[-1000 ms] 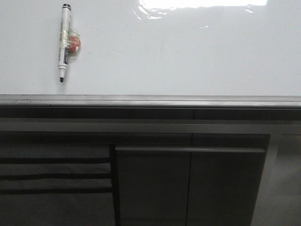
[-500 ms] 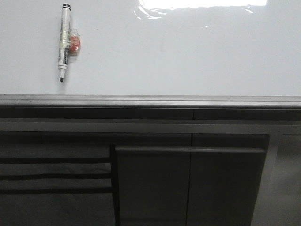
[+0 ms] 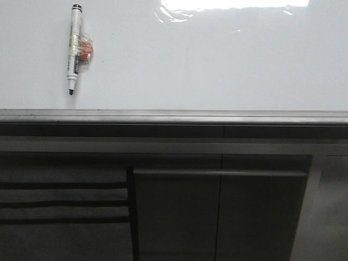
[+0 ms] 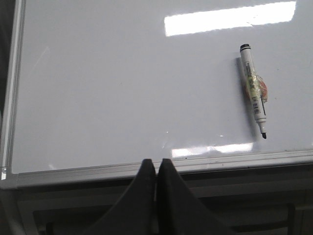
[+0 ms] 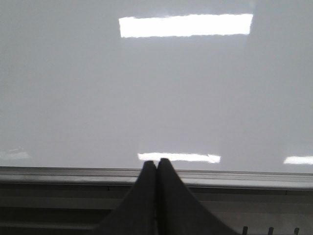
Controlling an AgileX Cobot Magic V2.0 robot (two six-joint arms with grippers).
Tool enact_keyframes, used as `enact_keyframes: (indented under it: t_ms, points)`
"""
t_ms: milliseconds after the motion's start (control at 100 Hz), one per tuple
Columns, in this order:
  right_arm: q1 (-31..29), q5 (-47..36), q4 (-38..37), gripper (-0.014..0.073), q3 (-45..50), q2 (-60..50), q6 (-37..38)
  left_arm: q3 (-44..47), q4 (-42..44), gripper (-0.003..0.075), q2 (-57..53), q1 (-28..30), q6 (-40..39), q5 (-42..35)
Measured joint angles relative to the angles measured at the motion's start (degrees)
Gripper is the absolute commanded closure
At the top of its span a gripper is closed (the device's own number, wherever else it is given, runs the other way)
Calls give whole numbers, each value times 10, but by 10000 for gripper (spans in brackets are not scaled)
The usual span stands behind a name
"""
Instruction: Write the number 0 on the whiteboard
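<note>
The whiteboard [image 3: 217, 60] stands upright, glossy white with a grey metal edge frame [image 3: 174, 116]. No number 0 shows on it; the board is blank. A white marker pen [image 3: 74, 48] with a black uncapped tip is at the board's left, tip toward the lower edge, with a small orange-red piece taped to its side. It also shows in the left wrist view [image 4: 253, 90]. My left gripper [image 4: 156, 162] is shut and empty in front of the board's lower edge, apart from the pen. My right gripper [image 5: 157, 162] is shut and empty in front of the lower edge too. Neither gripper shows in the front view.
Dark grey cabinet panels [image 3: 217, 212] stand below the board's lower edge. Bright glare strips reflect on the board [image 5: 186, 25]. The board's left corner frame [image 4: 12, 98] shows in the left wrist view.
</note>
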Motion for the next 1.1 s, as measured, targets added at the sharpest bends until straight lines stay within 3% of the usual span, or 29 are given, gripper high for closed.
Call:
enact_keyframes:
  t_ms: [1100]
  points:
    - [0, 0, 0, 659, 0, 0, 0, 0, 0, 741, 0, 0, 0, -17]
